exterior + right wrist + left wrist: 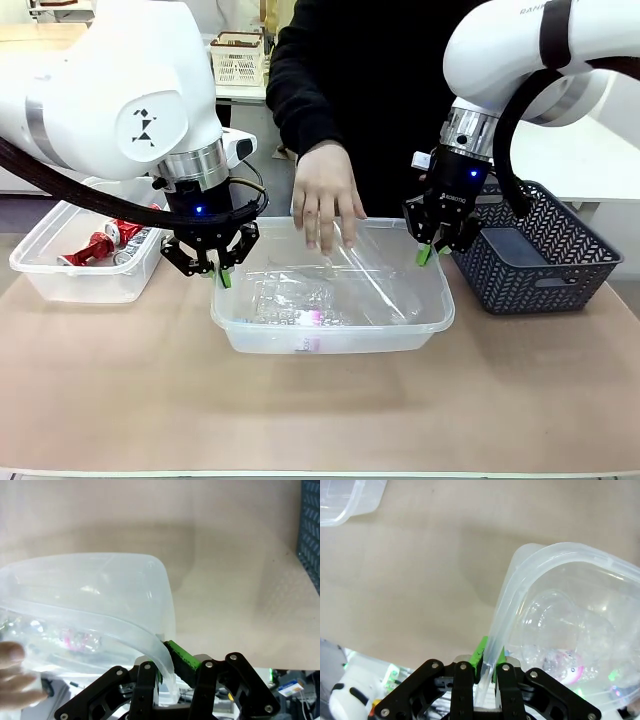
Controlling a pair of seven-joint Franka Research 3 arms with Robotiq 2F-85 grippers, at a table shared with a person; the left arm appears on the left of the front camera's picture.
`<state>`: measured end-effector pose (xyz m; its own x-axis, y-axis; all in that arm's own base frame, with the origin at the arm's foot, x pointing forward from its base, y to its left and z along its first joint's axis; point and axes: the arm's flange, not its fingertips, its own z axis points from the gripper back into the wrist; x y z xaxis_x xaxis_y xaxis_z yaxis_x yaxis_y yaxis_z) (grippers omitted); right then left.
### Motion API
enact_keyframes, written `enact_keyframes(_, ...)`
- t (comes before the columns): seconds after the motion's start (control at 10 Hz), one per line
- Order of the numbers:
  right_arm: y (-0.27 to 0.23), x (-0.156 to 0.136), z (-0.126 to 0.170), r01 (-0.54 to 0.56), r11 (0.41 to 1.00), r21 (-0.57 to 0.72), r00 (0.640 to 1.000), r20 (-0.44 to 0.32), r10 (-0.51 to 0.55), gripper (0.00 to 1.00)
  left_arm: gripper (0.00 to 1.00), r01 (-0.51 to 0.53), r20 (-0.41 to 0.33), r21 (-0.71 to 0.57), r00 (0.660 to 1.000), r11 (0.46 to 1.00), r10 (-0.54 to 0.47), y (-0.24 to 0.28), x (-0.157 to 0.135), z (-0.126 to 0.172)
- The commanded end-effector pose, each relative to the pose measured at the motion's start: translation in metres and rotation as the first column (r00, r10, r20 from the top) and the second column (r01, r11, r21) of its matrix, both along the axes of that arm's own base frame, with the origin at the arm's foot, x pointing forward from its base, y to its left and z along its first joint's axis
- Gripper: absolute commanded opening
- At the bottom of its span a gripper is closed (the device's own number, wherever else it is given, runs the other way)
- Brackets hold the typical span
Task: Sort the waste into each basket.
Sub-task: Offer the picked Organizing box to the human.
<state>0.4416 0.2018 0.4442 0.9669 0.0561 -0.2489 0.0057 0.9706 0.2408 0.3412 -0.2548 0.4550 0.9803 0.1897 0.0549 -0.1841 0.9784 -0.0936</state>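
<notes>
At mid-bench, left tool [222,275] and right tool [432,250] each clamp the clear tub's [330,330] rim, its crumpled plastic contents [295,300] hard to make out, with no label legible.

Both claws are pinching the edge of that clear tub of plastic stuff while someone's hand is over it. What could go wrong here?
1. The left gripper and right gripper each clamp only the thin rolled rim of the clear rectangular plastic tub; it could flex or slip free if lifted.
2. The person's hand hovers over the tub's far rim, so a sudden move might bump it.
3. If tilted, the see-through plastic bottles inside could slide out.
</notes>
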Motion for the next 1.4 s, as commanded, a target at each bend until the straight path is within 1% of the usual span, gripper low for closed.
enact_keyframes(0.0, 0.0, 0.002, 0.005, -0.016, 1.0, 0.001, 1.0, -0.005, 0.016, 0.0, 0.0, -0.01, 0.009, -0.007, 1.0, 1.0, 0.01, 0.002, 0.0, 0.003)
enact_keyframes(0.6, 0.0, 0.002, 0.005, -0.016, 1.0, 0.001, 1.0, -0.005, 0.016, 0.0, 0.0, -0.01, 0.009, -0.007, 1.0, 1.0, 0.01, 0.002, 0.0, 0.003)
enact_keyframes(0.7, 0.0, 0.0, 0.0, 0.0, 1.0, 0.0, 1.0, 0.0, 0.0, 0.06, 0.0, -0.01, 0.009, -0.007, 1.0, 1.0, 0.01, 0.002, 0.0, 0.003)
enact_keyframes(0.8, 0.009, 0.019, 0.011, -0.034, 0.998, -0.045, 0.999, 0.005, 0.034, 0.06, 0.06, 0.0, 0.0, 0.0, 1.0, 1.0, 0.0, 0.0, 0.0, 0.0)
enact_keyframes(0.9, 0.019, 0.041, 0.017, -0.097, 0.995, -0.023, 0.995, -0.011, 0.097, 0.06, 0.06, -0.017, -0.011, -0.019, 1.0, 1.0, 0.017, 0.003, 0.012, -0.001)
enact_keyframes(1.0, 0.031, 0.077, 0.029, -0.152, 0.988, -0.025, 0.988, -0.012, 0.152, 0.06, 0.06, -0.03, 0.006, -0.029, 1.0, 0.999, 0.03, 0.008, 0.03, 0.003)
enact_keyframes(1.1, 0.039, 0.109, 0.043, -0.16, 0.986, -0.045, 0.987, -0.008, 0.16, 0.06, 0.06, -0.04, 0.024, -0.051, 0.999, 0.998, 0.041, 0.016, 0.056, 0.013)
enact_keyframes(1.2, 0.042, 0.122, 0.047, -0.156, 0.986, -0.055, 0.988, -0.008, 0.156, 0.06, 0.06, -0.047, 0.029, -0.061, 0.998, 0.997, 0.049, 0.018, 0.066, 0.015)
enact_keyframes(1.3, 0.051, 0.14, 0.046, -0.182, 0.981, -0.063, 0.983, -0.035, 0.181, 0.06, 0.06, -0.074, 0.052, -0.08, 0.996, 0.994, 0.079, 0.023, 0.085, 0.019)
